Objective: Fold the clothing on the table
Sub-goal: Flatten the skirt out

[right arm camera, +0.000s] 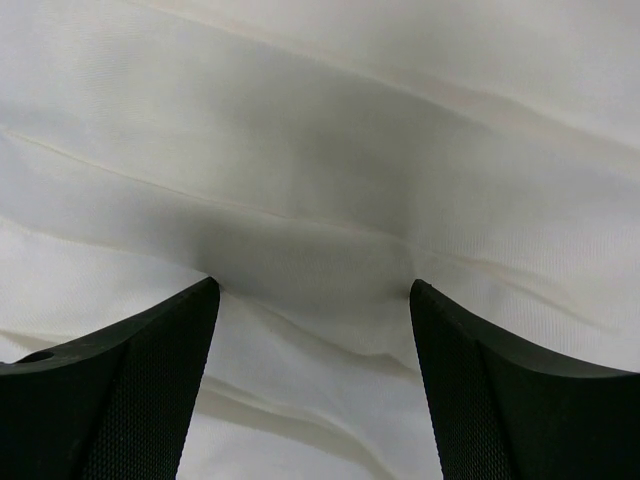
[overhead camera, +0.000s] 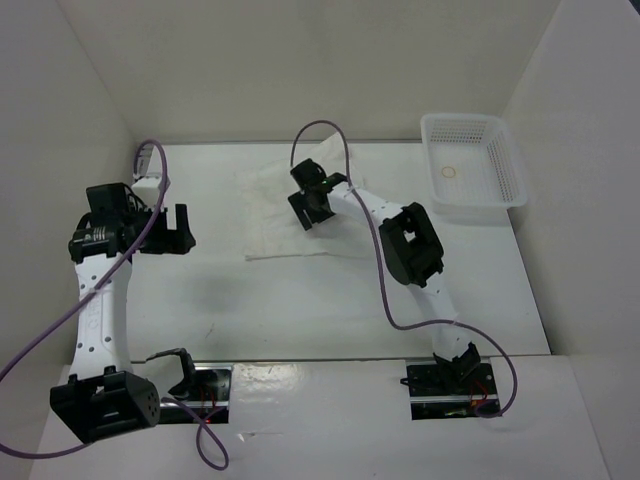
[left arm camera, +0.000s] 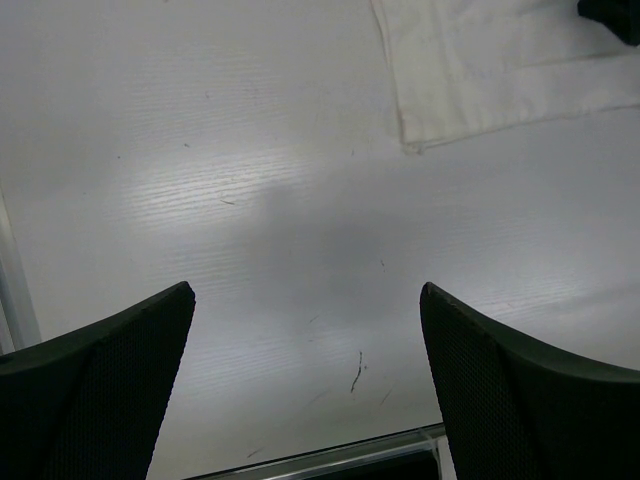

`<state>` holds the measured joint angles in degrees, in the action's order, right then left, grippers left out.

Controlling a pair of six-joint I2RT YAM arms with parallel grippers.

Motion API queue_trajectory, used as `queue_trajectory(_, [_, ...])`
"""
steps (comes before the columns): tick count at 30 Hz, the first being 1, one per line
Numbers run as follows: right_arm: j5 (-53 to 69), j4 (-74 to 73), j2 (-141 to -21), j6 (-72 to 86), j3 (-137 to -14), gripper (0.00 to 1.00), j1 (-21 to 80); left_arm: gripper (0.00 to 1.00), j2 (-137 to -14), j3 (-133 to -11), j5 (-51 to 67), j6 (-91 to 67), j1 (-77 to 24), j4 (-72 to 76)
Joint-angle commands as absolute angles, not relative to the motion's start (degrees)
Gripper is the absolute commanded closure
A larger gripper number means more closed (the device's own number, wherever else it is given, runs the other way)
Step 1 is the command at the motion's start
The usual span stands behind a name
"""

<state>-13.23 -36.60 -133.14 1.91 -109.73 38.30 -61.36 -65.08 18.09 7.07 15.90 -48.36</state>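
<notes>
Fingers of the right gripper (right arm camera: 312,290) are seen spread apart, with the wrinkled white clothing (overhead camera: 272,215) lying close beneath and between them; nothing is pinched, and whether the tips touch the cloth cannot be told. The garment is laid out roughly flat at the far middle of the table (overhead camera: 300,300), the right gripper being held over its middle. The left gripper (left arm camera: 307,290) is held wide open above bare tabletop, well apart to the left of the garment. A white perforated basket (overhead camera: 505,160) is set at the far right corner, apart from the cloth.
</notes>
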Motion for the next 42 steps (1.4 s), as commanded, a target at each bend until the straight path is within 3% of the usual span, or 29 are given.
queue_trajectory(1, [-15.82,-36.65,-134.47,1.14,-114.07,0.19,35.08,0.01,-61.87,-64.60,19.86,6.42,16.26,-47.11])
queue_trajectory(7, [-12.23,-39.72,-135.71,-0.18,-121.97,0.19,35.07,0.01,-64.59,-65.13,22.84,8.08,16.26,-47.64])
queue_trajectory(12, [-8.70,-41.13,-126.76,-1.58,-122.61,0.18,35.60,0.01,-69.25,-65.13,25.75,9.14,12.68,-48.16])
queue_trajectory(17, [-6.77,-40.34,-114.97,-4.21,-115.59,0.16,35.60,0.01,-72.60,-65.65,25.14,9.14,5.46,-44.74])
queue_trajectory(22, [-10.46,-36.49,-105.31,-8.43,-100.75,0.16,34.02,0.01,-78.83,-66.27,21.63,8.09,-5.42,-41.33])
queue_trajectory(30, [-8.44,-38.84,-90.19,-10.81,-86.15,0.15,22.69,0.13,-79.37,-56.62,4.24,5.54,-18.89,-24.81])
queue_trajectory(34, [-3.79,-38.85,-83.86,-10.81,-81.92,0.14,14.96,0.26,-79.98,-56.60,-5.77,4.92,-22.40,-21.89])
queue_trajectory(36, [-0.55,-39.37,-81.40,-10.29,-80.16,0.14,10.05,0.38,-81.03,-56.07,-8.77,6.15,-24.86,-19.09])
queue_trajectory(42, [2.89,-40.60,-77.00,-9.76,-77.34,0.14,4.76,0.41,-85.16,-52.13,-17.30,10.63,-31.54,-12.14])
